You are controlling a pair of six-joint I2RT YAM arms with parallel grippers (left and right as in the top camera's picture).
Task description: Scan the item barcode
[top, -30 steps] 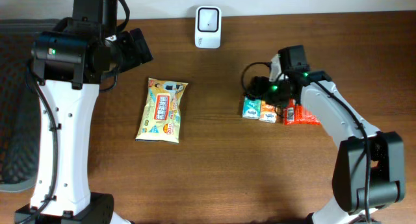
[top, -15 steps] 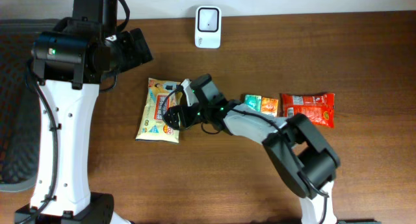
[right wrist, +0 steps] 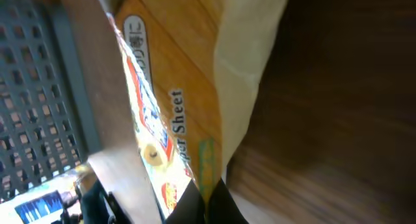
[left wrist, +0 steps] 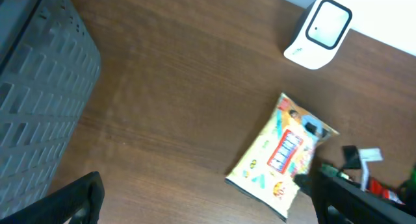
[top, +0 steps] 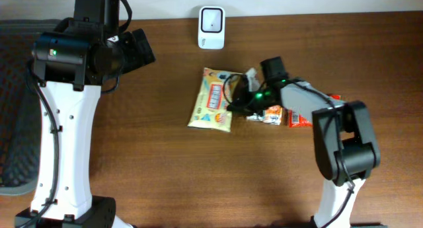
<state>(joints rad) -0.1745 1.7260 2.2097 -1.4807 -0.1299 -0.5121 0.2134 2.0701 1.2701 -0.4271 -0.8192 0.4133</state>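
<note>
Brown wooden table (top: 198, 175), arm on each side. Left arm (top: 63, 122) stands tall at the table's left edge, and the left gripper (top: 141, 48) hangs over the back-left area with jaws spread wide and nothing between them. Right arm (top: 340, 135) reaches in toward the middle. Grey mesh basket (left wrist: 39, 87) sits off the table's left side. Yellow packet (top: 211, 99) lies mid-table, in front of the white scanner (top: 211, 18) but apart from it (can't tell if it's lifted). Right gripper (top: 232, 102) is clamped shut on the packet's right edge. Red packet (top: 301, 117) and two small snack packs (top: 271, 114) sit just right of it, under the arm.
</note>
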